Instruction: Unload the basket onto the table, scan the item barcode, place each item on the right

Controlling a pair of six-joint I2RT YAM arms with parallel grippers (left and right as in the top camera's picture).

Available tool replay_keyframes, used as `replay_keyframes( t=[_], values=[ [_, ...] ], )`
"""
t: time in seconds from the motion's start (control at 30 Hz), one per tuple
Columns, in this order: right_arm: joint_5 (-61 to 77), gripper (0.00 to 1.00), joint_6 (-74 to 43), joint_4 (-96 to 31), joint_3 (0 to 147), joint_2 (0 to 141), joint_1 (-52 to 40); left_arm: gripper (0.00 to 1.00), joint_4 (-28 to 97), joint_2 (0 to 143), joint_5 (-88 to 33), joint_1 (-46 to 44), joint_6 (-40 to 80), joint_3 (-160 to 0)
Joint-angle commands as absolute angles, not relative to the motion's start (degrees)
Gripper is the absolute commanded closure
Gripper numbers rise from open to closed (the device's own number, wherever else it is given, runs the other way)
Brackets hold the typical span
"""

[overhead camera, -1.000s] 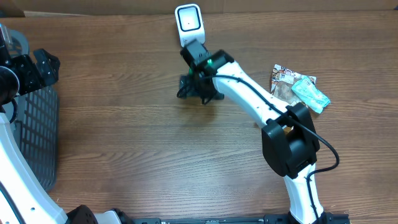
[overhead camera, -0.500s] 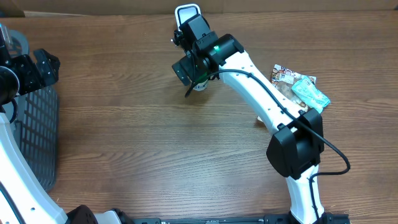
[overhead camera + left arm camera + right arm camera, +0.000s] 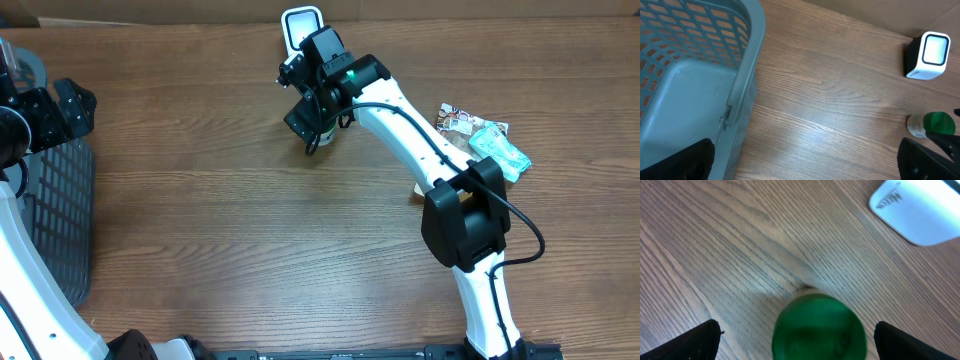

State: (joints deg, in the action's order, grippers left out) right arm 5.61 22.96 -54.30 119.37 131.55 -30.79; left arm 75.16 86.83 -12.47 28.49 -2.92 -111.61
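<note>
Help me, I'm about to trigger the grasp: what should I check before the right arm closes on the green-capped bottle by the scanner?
1. Right jaws spread open: ok.
2. Green-capped pale bottle between them: ok, the cap sits right below the wrist camera.
3. Bottle upright on the brown wooden table: ok, the cap faces up.
4. White box-shaped scanner apart from the bottle: ok, just beyond it.
5. Barcode turned toward the scanner: cannot tell, the label is hidden.
6. Left jaws open by the grey plastic mesh basket, far from the bottle: ok.
</note>
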Motion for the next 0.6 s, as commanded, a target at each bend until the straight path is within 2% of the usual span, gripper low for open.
replay_keyframes(
  t=[0.0, 0.37, 0.57],
  values=[
    [7.1, 0.02, 24.3, -53.2, 120.0, 133.4, -30.3, 0.00, 75.0, 86.9, -13.1, 28.1, -2.2, -111.8],
    [7.2, 0.08, 23.8, -51.1, 120.0, 136.0, -28.3, 0.00, 75.0, 86.9, -13.1, 28.1, -2.2, -111.8],
    [7.6, 0.21, 22.5, -51.3, 120.0, 136.1, -28.2, 0.00, 75.0, 86.9, -13.1, 28.1, -2.2, -111.8]
  ],
)
